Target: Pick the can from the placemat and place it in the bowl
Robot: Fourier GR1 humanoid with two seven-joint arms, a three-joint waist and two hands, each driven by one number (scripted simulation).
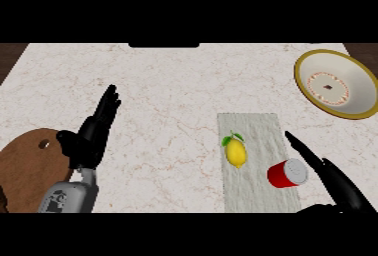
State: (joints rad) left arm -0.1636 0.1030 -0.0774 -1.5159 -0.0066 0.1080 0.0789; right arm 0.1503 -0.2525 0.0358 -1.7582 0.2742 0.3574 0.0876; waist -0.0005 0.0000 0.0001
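While reaching: right hand [328,172] was open, fingers straight, just beside the can [286,173].
Advice: curl round can before lifting toward the bowl [336,84].

Worktop [162,90]: pale marbled stone.
Placemat [255,130]: grey, right of middle, reaching the near edge.
Bowl [336,85]: cream, gold-rimmed, far right corner.
Cutting board [29,170]: brown wood, near left corner.
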